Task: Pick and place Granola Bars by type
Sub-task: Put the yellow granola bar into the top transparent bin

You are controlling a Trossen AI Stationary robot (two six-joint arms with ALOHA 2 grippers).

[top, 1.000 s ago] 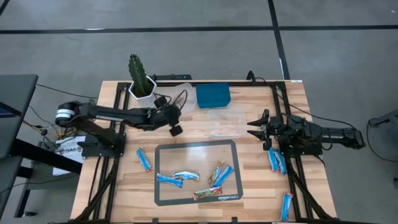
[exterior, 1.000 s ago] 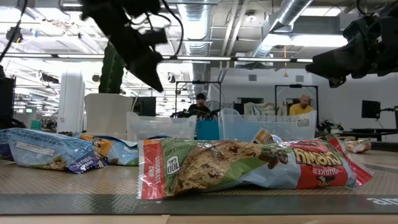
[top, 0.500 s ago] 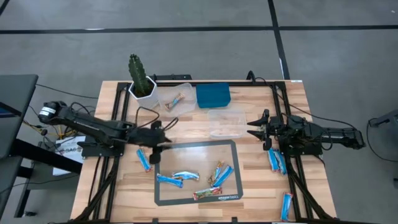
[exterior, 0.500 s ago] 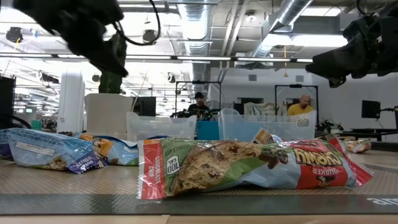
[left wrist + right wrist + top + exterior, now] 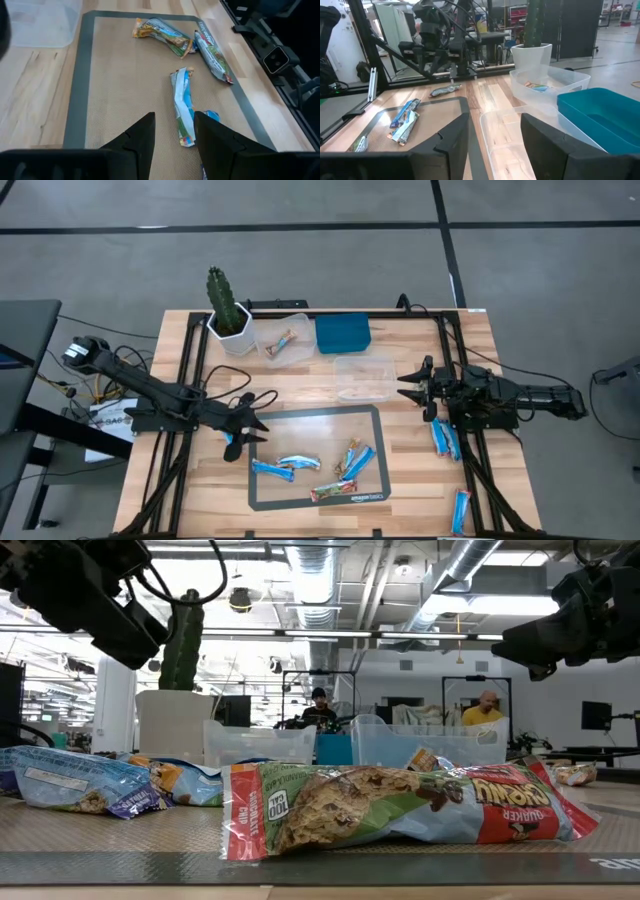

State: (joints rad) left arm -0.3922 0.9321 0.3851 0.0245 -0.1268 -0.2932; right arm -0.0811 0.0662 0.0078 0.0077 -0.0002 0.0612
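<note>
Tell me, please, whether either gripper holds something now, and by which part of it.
Nothing is held. The left gripper hangs open above the mat with only air between its fingers, and the right gripper waits open near the clear plastic tubs.

Lighting was even and bright, from overhead ceiling strips [image 5: 300,635] in the low view. Shadows on the table [image 5: 400,480] were soft. Foil bar [image 5: 400,805] up close showed mild glare. The room behind it was soft. Left wrist's fingers [image 5: 137,137] were blurred.
</note>
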